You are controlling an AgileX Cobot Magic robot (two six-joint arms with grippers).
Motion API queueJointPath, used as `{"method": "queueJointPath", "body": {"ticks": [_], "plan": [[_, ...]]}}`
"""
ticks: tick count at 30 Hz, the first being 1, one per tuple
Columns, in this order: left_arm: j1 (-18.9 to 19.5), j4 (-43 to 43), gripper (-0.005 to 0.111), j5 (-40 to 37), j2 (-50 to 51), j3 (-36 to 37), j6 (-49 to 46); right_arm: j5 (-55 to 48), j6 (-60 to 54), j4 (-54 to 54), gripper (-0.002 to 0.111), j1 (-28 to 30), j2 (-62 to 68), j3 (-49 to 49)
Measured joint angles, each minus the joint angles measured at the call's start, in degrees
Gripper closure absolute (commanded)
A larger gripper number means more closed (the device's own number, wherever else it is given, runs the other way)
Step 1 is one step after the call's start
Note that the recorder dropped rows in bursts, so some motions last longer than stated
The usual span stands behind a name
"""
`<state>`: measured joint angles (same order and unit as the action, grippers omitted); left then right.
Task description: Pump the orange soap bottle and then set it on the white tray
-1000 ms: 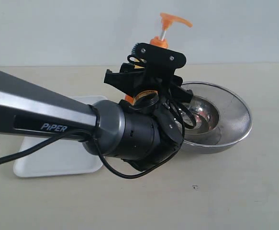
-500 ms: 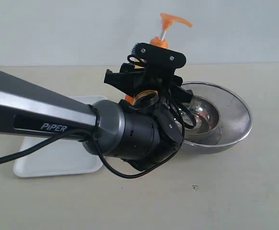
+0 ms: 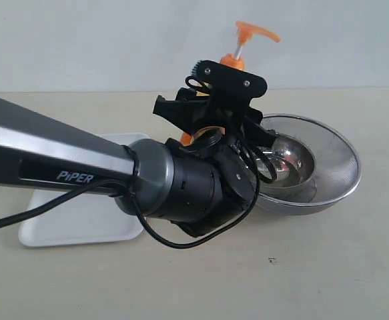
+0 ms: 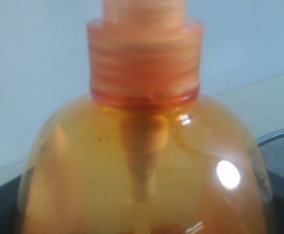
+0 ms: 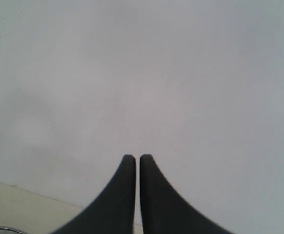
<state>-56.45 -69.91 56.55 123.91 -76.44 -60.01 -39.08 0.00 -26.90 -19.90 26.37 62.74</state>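
You have one orange soap bottle [image 3: 233, 61], one white tray [image 3: 74, 223] and one steel bowl [image 3: 341, 173], all on a plain beige table [image 3: 314, 267] in front of a pale wall [image 3: 81, 40]. Your left gripper [image 3: 211, 110] is clamped around the bottle below its shoulder, dark jaws against both sides. The bottle stands between tray and bowl, just beside the bowl's rim. Its base is hidden behind the arm [image 3: 47, 160]. Your right gripper [image 5: 137, 158] is pressed together on nothing. The arm reads "PiPER".
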Motion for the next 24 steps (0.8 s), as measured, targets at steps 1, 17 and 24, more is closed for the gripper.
{"method": "queueJointPath", "body": {"ticks": [1,17,24], "plan": [[0.0,0.0,0.102,0.0,0.0,0.0,0.0,0.0,0.0,0.0,0.108,0.0,0.0,0.0],[0.0,3.49,0.102,2.59,-1.34,0.0,-0.4,0.0,0.0,-0.24,0.108,0.0,0.0,0.0],[1.69,-2.78,0.102,3.64,-5.83,0.0,-7.57,0.0,0.0,-0.24,0.108,0.0,-0.09,0.0]]}}
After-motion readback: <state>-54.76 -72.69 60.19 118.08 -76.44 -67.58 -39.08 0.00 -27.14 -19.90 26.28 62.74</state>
